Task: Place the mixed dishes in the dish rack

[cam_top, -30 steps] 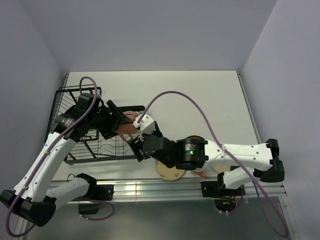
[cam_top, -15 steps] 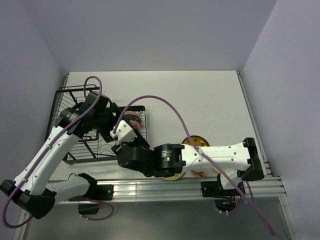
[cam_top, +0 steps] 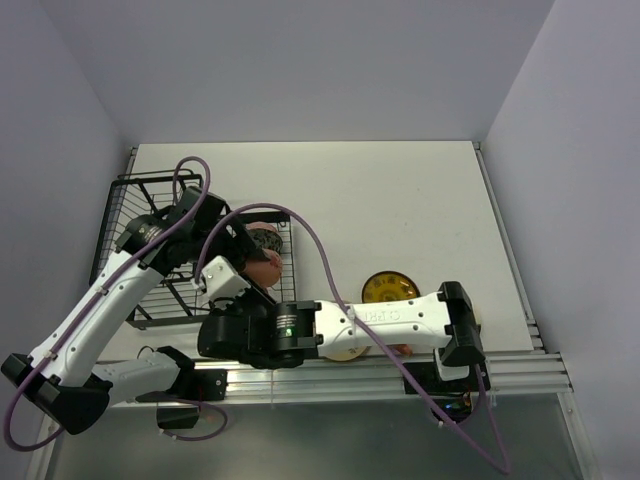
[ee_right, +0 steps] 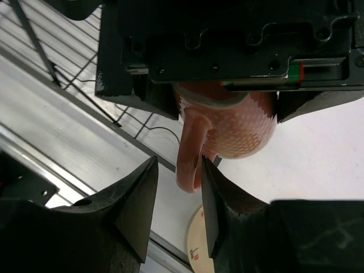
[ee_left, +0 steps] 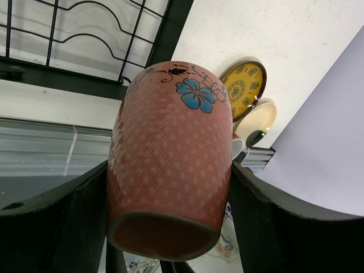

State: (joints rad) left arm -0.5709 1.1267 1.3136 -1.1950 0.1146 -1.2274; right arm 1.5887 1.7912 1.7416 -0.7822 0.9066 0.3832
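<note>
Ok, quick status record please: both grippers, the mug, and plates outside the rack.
left gripper: shut on mug
right gripper: open, fingertips either side of the mug's handle; contact unclear
mug: above dish rack's right end in top view, not set down
yellow plate: on table, right of rack
cream plate: on table, beside yellow plate

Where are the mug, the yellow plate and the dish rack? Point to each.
mug (ee_left: 170, 153), left wrist view, on its patterned side.
yellow plate (cam_top: 390, 288), top external view, centre of its face.
dish rack (ee_left: 57, 82), left wrist view, black frame bar.
</note>
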